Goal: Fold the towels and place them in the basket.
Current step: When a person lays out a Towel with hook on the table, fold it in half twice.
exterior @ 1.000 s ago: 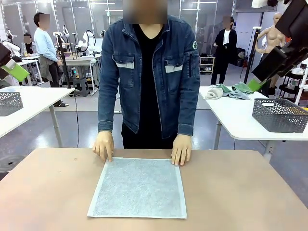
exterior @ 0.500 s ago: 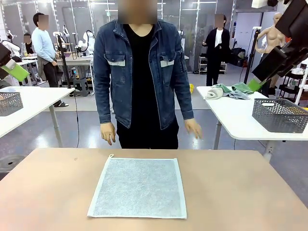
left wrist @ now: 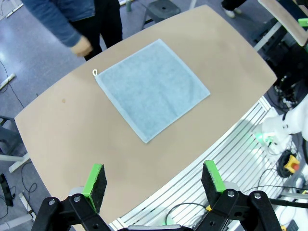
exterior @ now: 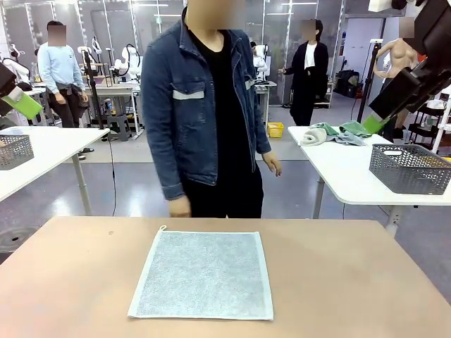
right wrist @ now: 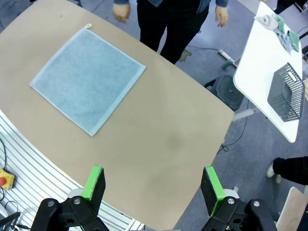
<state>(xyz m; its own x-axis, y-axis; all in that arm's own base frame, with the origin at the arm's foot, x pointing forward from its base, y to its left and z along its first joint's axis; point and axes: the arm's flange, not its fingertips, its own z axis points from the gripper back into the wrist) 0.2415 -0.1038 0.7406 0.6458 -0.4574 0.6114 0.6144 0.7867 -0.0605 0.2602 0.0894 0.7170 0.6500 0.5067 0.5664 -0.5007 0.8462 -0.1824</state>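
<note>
As it lies, towel (exterior: 203, 274) seems unfolded.

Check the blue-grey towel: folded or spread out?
Spread out. The towel lies flat on the table as one square layer, four edges showing, no fold line, cord loop at a corner.

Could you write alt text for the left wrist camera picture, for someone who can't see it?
A light blue-grey towel lies flat and unfolded on a tan table, seen from above past the open left gripper and its green pads. A person's hand hangs beyond the table's far edge.
</note>
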